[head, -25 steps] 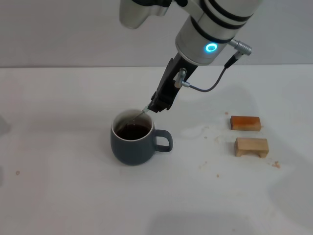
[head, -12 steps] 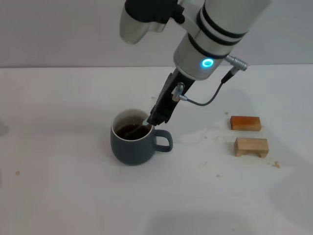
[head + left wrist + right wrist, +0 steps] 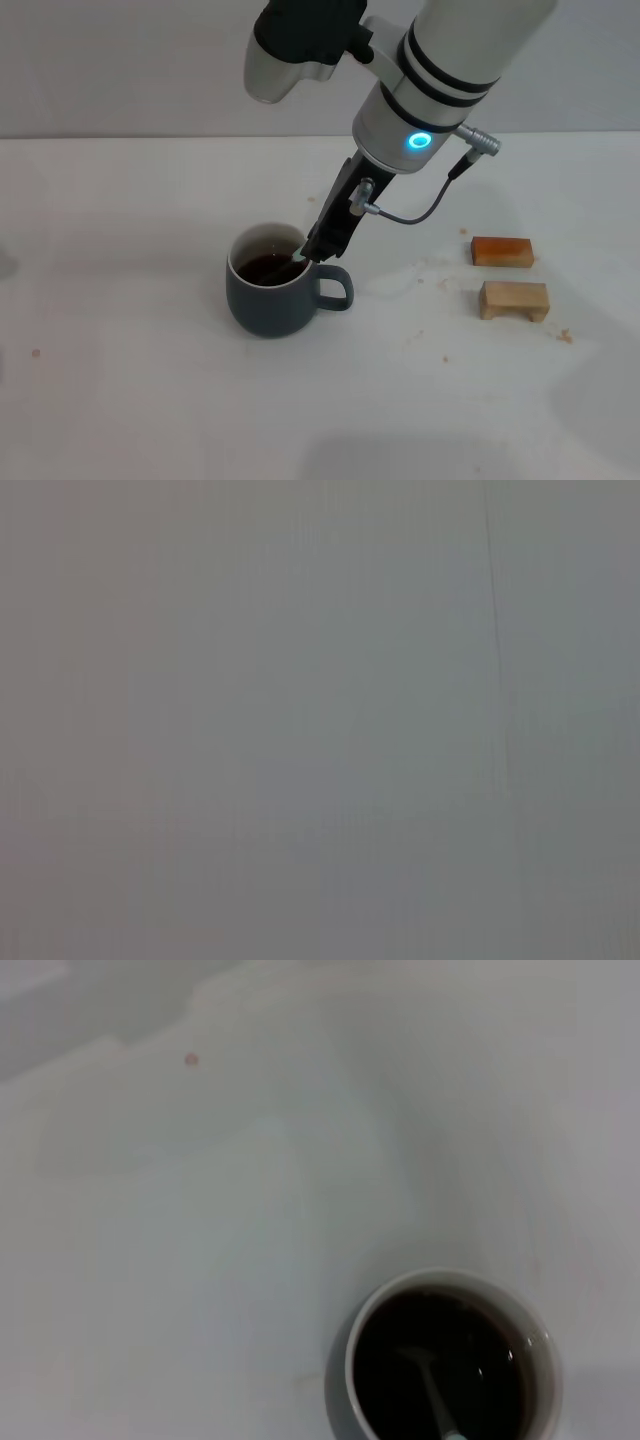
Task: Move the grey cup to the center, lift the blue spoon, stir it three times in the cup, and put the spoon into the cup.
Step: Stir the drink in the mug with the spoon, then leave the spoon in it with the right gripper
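Note:
The grey cup point(image 3: 265, 305) stands on the white table near the middle, its handle pointing right, with dark liquid inside. My right gripper point(image 3: 322, 243) is just above the cup's right rim, shut on the blue spoon point(image 3: 298, 260). The spoon slants down into the liquid. In the right wrist view the cup's white rim point(image 3: 440, 1275) shows from above. The spoon's metal neck point(image 3: 432, 1392) is dipped in the dark liquid there. The left gripper is out of view; the left wrist view shows only a blank grey surface.
Two small wooden blocks lie to the right of the cup, an orange-brown one point(image 3: 502, 251) and a pale one point(image 3: 514, 300) in front of it. Small crumbs and a faint wet patch point(image 3: 415, 272) lie between the cup and the blocks.
My right gripper has moved toward me and lower, from above the cup's far rim to its right rim. The spoon swept through the liquid with it. The cup has stayed put.

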Tool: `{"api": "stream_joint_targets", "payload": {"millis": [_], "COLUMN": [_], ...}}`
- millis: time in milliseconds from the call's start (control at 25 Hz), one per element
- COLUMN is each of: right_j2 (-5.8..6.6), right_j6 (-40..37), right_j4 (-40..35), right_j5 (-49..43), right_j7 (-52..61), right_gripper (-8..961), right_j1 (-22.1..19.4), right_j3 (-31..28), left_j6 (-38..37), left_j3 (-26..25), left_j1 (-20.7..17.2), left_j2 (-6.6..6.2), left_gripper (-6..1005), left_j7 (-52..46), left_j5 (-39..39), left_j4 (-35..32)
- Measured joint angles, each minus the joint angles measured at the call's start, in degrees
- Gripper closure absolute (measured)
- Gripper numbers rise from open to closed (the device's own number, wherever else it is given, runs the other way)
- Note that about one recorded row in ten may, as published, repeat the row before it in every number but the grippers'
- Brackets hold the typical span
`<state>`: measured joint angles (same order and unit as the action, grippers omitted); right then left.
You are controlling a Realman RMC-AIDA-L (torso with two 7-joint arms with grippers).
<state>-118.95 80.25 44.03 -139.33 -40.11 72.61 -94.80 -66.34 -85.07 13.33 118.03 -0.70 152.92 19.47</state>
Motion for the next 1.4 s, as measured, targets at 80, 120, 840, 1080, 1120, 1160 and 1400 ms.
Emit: {"api": "stream_joint_targets", "payload": {"millis": [80, 120, 840, 1080, 1120, 1160, 1400], "right_j2": [-0.02, -0.02, 0.18, 0.02, 0.0, 0.0, -0.02], "right_j6": [-1.0, -1.9, -0.1, 0.6, 0.0, 0.0, -3.4], "right_j4": [-0.2, -0.2, 0.0, 0.4, 0.4, 0.4, 0.0], "right_j5": [0.5, 0.6, -2.4, 0.4, 1.2, 1.2, 1.0], "right_j7": [0.0, 0.0, 1.3, 1.3, 1.3, 1.3, 1.6], "right_gripper": [793, 793, 794, 794, 794, 794, 794], "right_j1": [0.2, 0.3, 1.0, 1.3, 1.3, 1.3, 1.4], "right_j3": [0.7, 1.0, 1.1, 1.7, 2.0, 2.0, 2.9], "left_j6": [0.0, -0.1, -1.1, -1.9, -2.5, -2.6, -3.1], "left_j3": [0.0, 0.0, 0.0, 0.0, 0.0, 0.0, 0.0], "left_j1": [0.0, 0.0, -0.2, -0.2, -0.2, -0.2, -0.4], "left_j2": [0.0, 0.0, 0.06, 0.1, 0.09, 0.09, 0.14], "left_gripper": [1001, 1001, 1001, 1001, 1001, 1001, 1001], "left_j7": [0.0, 0.0, -0.5, -0.5, -0.6, -0.6, -0.7], "left_j5": [0.0, 0.0, 0.0, 0.0, 0.0, 0.0, 0.0], "left_j4": [0.0, 0.0, -0.6, -1.0, -1.5, -1.6, -1.8]}}
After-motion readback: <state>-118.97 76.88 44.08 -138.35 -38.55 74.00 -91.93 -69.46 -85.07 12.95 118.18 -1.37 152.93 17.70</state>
